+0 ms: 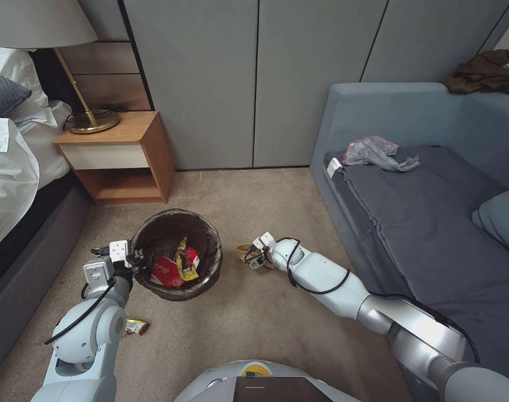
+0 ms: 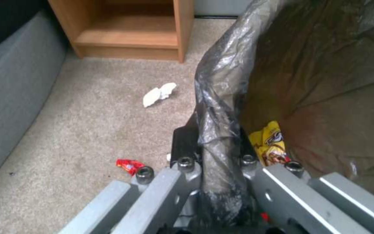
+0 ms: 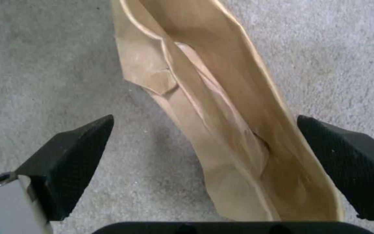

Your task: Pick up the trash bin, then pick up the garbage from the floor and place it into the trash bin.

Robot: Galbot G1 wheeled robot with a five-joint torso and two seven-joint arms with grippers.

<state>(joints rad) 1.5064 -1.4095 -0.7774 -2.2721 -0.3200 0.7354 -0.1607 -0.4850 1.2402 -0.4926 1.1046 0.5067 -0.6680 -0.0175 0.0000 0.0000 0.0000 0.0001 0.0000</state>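
The left gripper [image 2: 215, 169] is clamped on the bag-lined rim of the trash bin [image 1: 179, 254], holding it up off the carpet [image 1: 254, 312] with its mouth open upward, presumably so litter can be dropped in. A red-and-white cup [image 1: 166, 273] and yellow wrapper [image 1: 185, 259] already lie inside. Just beside the bin, toward the sofa [image 1: 433, 212], the right gripper [image 3: 204, 169] stands spread wide around a tan paper bag [image 3: 221, 130] on the carpet, not yet pinching it.

You see beige carpet [image 1: 254, 312] carrying: tan paper bag [image 3: 221, 130] near sofa-side edge, white crumpled scrap [image 2: 159, 94] near nightstand [image 1: 118, 159], small red wrapper [image 2: 128, 165], snack wrapper [image 1: 134, 326] near bed-side edge.
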